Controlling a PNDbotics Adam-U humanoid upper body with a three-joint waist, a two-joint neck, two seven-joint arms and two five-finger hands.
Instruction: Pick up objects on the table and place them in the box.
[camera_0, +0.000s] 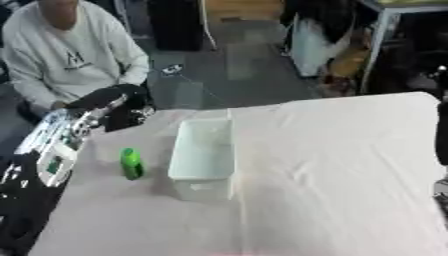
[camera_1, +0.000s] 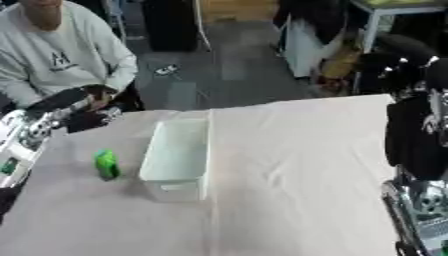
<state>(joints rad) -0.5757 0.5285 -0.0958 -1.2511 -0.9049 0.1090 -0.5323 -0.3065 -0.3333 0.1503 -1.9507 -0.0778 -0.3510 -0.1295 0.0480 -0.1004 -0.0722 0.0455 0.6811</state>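
White open-top box (camera_0: 203, 156) sits on the cloth-covered counter (camera_0: 332, 170), left of centre; inside looks empty. 1 green object (camera_0: 131, 163) stands on the counter just left of the box, apart from it. Left hand (camera_0: 54, 165) at the counter's left edge, can't tell its fingers. Right hand (camera_1: 422, 200) at the right edge, fingers also unclear.

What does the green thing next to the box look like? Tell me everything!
The green thing is small, bright green and shiny, like plastic, with a narrower top, a bit like a little bottle. It stands upright on the pale tablecloth, just left of the white box, with a small gap between them. Nothing touches it except the cloth beneath. The robot's left hand is in the air, well above the table, away from it. Its finer details are too blurry to tell.
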